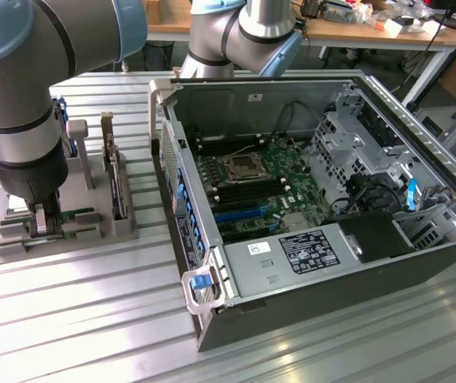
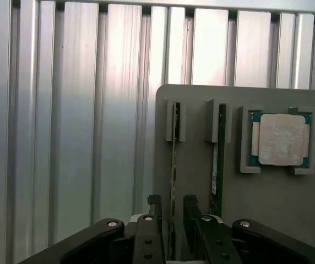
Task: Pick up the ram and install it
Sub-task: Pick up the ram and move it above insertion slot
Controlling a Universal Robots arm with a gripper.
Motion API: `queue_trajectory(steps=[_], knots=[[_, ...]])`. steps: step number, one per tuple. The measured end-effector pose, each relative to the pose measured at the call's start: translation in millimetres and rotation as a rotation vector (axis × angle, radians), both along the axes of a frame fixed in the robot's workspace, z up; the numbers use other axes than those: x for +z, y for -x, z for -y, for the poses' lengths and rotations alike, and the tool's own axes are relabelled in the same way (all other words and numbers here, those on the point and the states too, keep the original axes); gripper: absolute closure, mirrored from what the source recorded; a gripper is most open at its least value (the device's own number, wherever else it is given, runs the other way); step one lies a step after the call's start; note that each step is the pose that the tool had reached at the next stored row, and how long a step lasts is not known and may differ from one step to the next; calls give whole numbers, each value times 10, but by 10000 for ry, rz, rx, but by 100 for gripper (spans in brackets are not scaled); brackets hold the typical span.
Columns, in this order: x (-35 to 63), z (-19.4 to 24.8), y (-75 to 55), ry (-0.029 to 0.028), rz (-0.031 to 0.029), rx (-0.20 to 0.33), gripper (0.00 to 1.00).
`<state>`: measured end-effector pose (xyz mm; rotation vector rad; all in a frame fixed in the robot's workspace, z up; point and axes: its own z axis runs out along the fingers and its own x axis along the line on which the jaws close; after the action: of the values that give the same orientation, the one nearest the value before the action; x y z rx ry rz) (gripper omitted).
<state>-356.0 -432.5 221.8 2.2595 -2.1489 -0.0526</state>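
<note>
Pincer [image 2: 172, 204] stood part open, holding nothing, straddling the ram [image 2: 173, 157] set on edge in the edge slot of the grey holder [image 2: 273, 220]; pick-up in hand, judged to need a square, centred closure.

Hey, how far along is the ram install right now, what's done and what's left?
Done: approach only; nothing is lifted yet. In hand: the open gripper is at the grey holder, its fingers either side of the ram, which stands on edge beside the second stick; not clamped. Left: gripping, lifting and seating it in the memory slots of the open computer case, which look empty.
</note>
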Motion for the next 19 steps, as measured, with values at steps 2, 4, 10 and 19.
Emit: queue_trajectory(steps=[2, 4, 10, 19], knots=[[-27, 0, 10, 1, 0, -1, 70], [-71, 0, 31, 1, 2, -1, 70], [-112, 0, 65, 6, 1, -1, 70], [-112, 0, 65, 6, 1, -1, 88]])
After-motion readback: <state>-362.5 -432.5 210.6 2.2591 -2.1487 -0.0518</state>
